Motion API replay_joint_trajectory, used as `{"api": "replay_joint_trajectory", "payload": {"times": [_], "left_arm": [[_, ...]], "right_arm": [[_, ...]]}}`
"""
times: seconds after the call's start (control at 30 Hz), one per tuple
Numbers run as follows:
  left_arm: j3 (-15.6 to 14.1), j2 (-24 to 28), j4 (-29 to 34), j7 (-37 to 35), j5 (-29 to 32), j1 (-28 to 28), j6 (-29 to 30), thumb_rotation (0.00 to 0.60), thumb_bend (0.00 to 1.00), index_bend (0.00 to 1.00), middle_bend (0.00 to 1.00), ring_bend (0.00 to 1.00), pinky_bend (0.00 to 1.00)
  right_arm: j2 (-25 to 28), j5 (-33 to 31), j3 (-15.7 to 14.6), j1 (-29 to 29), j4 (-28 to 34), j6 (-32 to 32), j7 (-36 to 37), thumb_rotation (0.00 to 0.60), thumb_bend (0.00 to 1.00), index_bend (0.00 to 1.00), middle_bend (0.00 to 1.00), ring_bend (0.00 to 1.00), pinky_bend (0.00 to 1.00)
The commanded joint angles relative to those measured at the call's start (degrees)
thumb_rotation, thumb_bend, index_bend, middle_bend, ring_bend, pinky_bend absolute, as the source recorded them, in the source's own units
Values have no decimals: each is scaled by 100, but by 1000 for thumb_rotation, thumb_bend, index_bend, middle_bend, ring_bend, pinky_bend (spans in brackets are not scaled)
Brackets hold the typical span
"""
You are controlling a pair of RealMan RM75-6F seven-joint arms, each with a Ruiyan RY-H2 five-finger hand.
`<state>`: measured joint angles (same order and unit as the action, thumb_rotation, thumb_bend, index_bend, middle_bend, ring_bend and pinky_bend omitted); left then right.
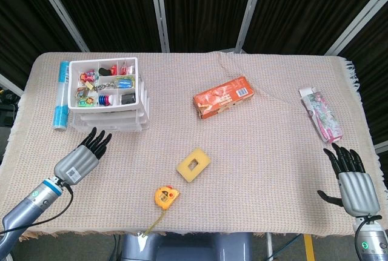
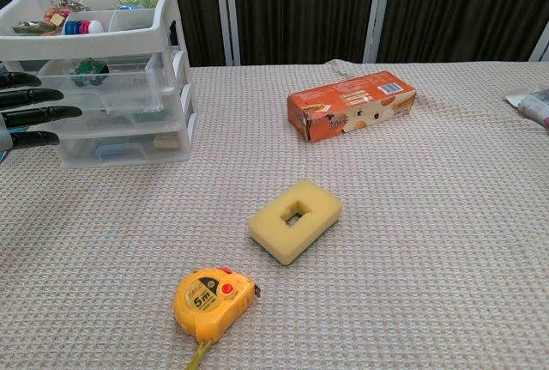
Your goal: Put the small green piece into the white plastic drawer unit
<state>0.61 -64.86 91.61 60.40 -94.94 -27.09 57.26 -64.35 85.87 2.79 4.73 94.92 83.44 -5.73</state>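
The green piece [image 2: 88, 67] is seen inside the top clear drawer of the white drawer unit [image 2: 120, 95], which is still partly open. The left hand [image 1: 82, 156], fingers straight and apart, is held at the drawer fronts; the light plastic unit could be shoved back (the woven cloth [image 1: 254, 158] offers little grip). The right hand [image 1: 353, 182] is spread, idle.

We see the small green piece [image 2: 88, 68] inside the white plastic drawer unit [image 2: 111, 95] far left; yellow sponge block [image 2: 295, 220] centre, yellow tape measure [image 2: 214, 300] in front of it.
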Motion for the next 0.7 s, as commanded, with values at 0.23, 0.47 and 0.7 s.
{"api": "replay_joint_trajectory", "payload": {"times": [0.23,0.47,0.7], "left_arm": [[284,-396,-347,190,700,-146,-202,600,1000,200,0,0,85],[479,-610,-481,326,1158,-286,-257,600,1000,200,0,0,85],[434,-672,-329,482,1456,-297,-188,600,1000,200,0,0,82]], "right_arm": [[1,17,-4,2,-1,-1,15,600,0,98,0,0,0],[1,10,0,4,-1,-4,16,600,0,98,0,0,0],[16,-7,1,-4,-9,-4,38,600,0,99,0,0,0]]}}
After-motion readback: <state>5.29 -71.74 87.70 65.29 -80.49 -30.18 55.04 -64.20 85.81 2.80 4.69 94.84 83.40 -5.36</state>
